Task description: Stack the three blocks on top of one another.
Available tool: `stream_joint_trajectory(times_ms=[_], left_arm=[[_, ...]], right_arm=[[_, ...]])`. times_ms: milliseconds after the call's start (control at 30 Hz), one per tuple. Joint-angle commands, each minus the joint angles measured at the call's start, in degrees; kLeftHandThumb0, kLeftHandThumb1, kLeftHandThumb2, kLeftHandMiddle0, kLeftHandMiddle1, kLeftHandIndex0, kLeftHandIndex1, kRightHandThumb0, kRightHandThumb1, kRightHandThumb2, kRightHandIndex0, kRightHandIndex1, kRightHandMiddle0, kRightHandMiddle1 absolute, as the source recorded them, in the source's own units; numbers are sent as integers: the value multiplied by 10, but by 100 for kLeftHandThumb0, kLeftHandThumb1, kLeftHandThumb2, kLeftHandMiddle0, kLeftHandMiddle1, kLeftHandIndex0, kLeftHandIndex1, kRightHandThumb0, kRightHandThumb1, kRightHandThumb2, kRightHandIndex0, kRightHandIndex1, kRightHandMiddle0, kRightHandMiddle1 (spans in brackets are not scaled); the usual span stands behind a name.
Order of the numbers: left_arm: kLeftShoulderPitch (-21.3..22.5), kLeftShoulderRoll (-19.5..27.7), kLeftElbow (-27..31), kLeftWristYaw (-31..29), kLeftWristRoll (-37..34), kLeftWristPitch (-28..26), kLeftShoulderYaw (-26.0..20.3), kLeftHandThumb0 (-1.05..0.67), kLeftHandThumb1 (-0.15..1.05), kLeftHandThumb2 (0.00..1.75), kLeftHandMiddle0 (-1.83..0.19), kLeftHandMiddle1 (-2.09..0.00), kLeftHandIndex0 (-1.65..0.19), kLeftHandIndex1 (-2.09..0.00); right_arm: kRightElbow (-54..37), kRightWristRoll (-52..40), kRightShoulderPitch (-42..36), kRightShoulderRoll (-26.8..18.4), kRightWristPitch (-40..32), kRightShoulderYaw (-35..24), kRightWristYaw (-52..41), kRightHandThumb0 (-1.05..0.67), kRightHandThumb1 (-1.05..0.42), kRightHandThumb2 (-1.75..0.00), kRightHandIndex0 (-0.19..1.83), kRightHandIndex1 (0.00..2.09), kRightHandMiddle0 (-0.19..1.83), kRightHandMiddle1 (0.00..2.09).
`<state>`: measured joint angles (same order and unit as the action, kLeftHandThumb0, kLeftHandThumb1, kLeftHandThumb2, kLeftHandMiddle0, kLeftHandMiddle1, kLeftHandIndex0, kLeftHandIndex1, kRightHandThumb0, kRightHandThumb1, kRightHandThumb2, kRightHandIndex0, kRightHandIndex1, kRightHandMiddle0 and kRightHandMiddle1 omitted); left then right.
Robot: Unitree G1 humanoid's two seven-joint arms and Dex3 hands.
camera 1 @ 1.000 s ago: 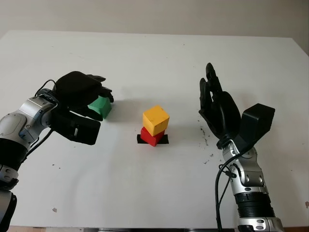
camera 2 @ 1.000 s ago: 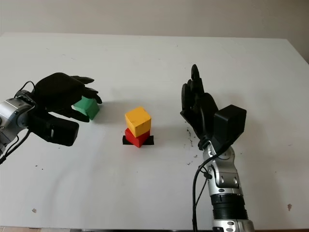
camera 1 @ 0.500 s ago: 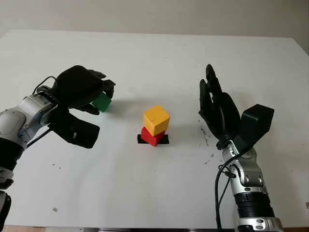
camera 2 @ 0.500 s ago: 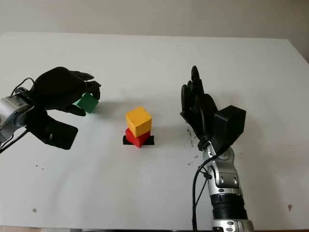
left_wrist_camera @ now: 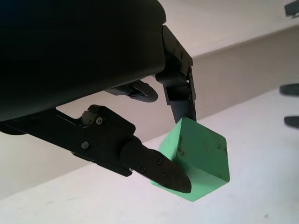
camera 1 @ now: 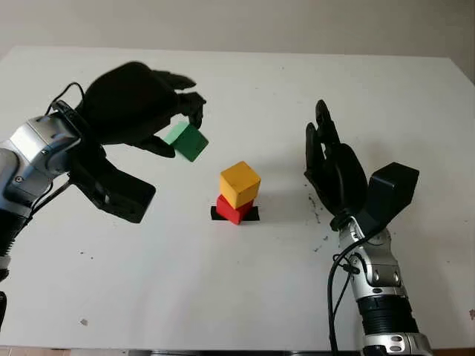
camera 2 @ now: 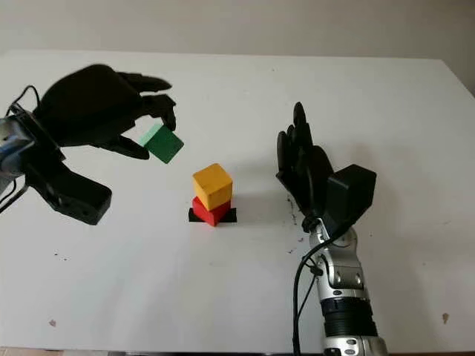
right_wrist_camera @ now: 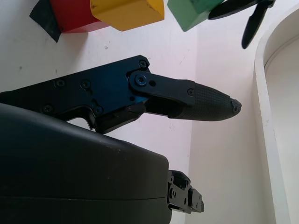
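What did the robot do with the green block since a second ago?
The left hand, already closed on the green block, lifted it off the table and carried it up toward the stack. The yellow block stayed on the red block, and the open right hand stayed beside them.

The table (camera 1: 245, 297) is plain white with a few dark specks. The block on the stack (camera 1: 240, 184) is yellow, the one beneath (camera 1: 233, 210) red, on a black patch (camera 1: 252, 215). The lifted block (camera 1: 186, 142) is green. Both hands, left (camera 1: 133, 111) and right (camera 1: 334, 174), are black; their forearms are silver.
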<state>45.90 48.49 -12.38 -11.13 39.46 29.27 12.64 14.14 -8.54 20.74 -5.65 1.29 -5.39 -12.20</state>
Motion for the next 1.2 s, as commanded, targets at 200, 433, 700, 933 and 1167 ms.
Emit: stream_joint_trajectory(times_ms=[200, 433, 700, 933, 1167], left_arm=[[24, -10, 49, -87, -124, -7, -42, -44, 102, 6, -39, -4, -49, -127], [42, -41, 68, -211, -295, -77, -64, -35, 102, 5, -37, -4, -41, -139], [47, -94, 60, -326, -439, -232, -70, -38, 105, 6, -31, -1, -34, -155], [86, -136, -12, -384, -446, -279, -55, -45, 105, 6, -33, -1, -34, -162], [97, -160, -72, -407, -418, -266, -41, -43, 105, 7, -31, -1, -32, -164]], right_arm=[[0, -7, 3, -3, 2, -3, -3, -76, -105, -60, -19, 0, -19, 0], [0, -8, 2, 5, 2, -1, 6, -75, -105, -59, -19, 0, -19, 0], [-2, -5, -3, 7, 3, 1, 15, -76, -105, -58, -19, 0, -19, 0], [0, -7, -3, 9, 2, 0, 13, -76, -105, -57, -19, 0, -19, 0], [1, -5, -4, 11, 5, 0, 16, -77, -105, -57, -19, 0, -19, 0]])
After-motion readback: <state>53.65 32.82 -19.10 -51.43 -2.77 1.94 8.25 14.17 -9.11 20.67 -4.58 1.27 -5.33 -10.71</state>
